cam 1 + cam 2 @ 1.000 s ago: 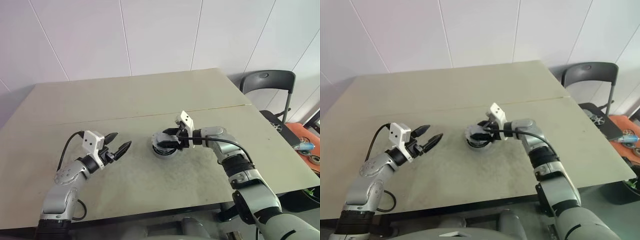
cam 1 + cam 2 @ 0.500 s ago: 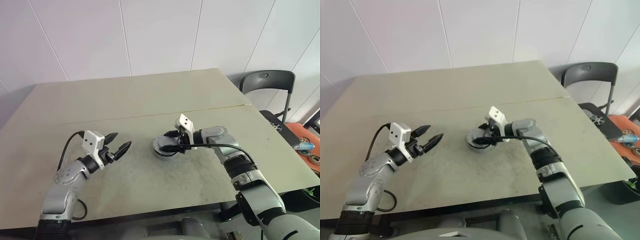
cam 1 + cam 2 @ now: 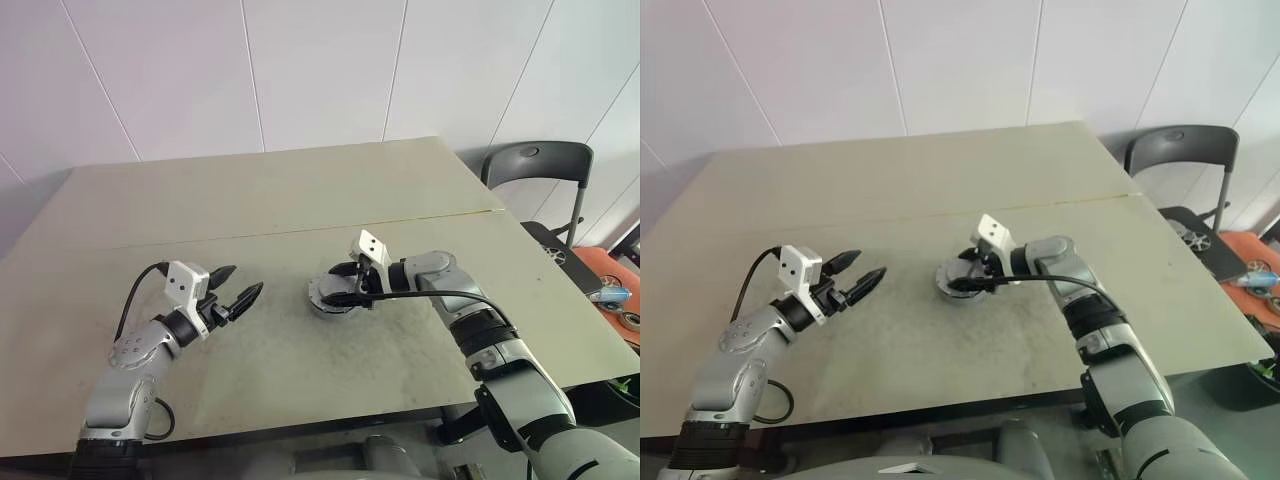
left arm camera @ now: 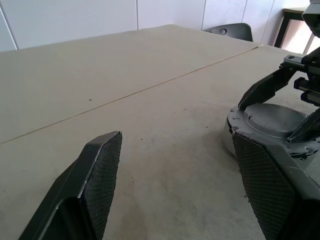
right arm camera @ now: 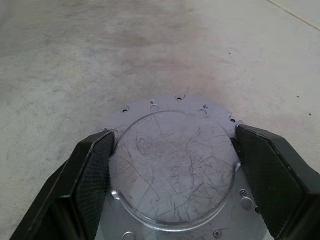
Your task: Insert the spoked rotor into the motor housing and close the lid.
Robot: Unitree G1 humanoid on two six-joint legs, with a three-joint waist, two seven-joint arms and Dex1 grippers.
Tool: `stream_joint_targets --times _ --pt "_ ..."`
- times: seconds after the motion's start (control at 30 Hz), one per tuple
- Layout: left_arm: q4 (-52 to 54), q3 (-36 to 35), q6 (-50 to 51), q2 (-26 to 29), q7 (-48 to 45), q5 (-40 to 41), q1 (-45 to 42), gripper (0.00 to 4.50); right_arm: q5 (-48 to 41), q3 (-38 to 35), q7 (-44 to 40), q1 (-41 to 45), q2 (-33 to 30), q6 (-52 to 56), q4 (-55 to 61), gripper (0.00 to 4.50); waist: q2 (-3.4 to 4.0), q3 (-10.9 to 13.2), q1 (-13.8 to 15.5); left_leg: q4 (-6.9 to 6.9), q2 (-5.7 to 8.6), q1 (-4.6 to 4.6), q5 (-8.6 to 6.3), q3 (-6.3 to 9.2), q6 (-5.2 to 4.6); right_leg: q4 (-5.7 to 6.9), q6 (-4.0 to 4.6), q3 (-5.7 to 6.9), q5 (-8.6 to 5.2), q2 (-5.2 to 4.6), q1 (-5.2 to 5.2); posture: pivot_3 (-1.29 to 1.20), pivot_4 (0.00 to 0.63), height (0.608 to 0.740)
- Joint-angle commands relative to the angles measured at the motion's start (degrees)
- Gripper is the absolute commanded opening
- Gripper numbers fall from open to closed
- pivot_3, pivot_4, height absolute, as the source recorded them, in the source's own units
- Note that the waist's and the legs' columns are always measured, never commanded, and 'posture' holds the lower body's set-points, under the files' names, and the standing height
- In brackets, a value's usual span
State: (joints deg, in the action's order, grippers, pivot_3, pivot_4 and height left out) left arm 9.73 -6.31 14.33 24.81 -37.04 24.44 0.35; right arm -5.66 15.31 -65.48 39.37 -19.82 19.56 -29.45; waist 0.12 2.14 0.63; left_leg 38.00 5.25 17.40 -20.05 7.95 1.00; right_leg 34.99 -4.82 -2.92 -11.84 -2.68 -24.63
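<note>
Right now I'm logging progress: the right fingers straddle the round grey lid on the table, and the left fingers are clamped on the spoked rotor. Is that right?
Not quite. The right gripper does straddle the lid, but the left gripper holds nothing: its fingers stand open over bare table, as the left wrist view shows.

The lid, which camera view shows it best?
The right wrist view: the lid lies close up between the right gripper's spread fingers, its scratched top and holed rim plain. The left wrist view shows it side-on; the head views show it small, partly behind the gripper.
</note>
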Motion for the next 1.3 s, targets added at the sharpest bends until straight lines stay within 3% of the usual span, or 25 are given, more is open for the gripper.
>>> stream_joint_targets --times 0.03,1.1,1.3 --pt "1.82 -1.43 -0.55 0.38 -0.11 0.60 -0.65 3.74 1.00 0.13 1.72 -0.16 0.51 -0.82 -0.61 3.55 0.00 0.00 0.00 0.00 0.00 0.00 0.00 0.00 0.00 0.00 0.00 0.00 0.00 0.00 0.00 0.00 0.000 0.740" --pt "1.52 -1.23 -0.64 0.17 -0.43 0.61 -0.90 3.74 6.19 3.97 2.07 0.06 -2.69 -5.25 -6.74 3.55 -0.01 -0.05 0.16 0.10 0.02 -0.24 0.03 0.01 0.04 -0.02 -0.16 0.01 -0.11 -0.01 0.37 0.00 0.000 0.740" --pt "-0.35 2.71 -0.15 -2.31 -0.10 -0.82 -4.54 3.74 6.15 4.81 1.88 -0.13 -2.38 -5.19 -7.02 3.55 -0.01 -0.06 0.27 0.11 0.02 -0.37 0.03 0.02 0.04 -0.02 -0.18 0.01 -0.12 -0.01 0.51 0.00 0.000 0.740"
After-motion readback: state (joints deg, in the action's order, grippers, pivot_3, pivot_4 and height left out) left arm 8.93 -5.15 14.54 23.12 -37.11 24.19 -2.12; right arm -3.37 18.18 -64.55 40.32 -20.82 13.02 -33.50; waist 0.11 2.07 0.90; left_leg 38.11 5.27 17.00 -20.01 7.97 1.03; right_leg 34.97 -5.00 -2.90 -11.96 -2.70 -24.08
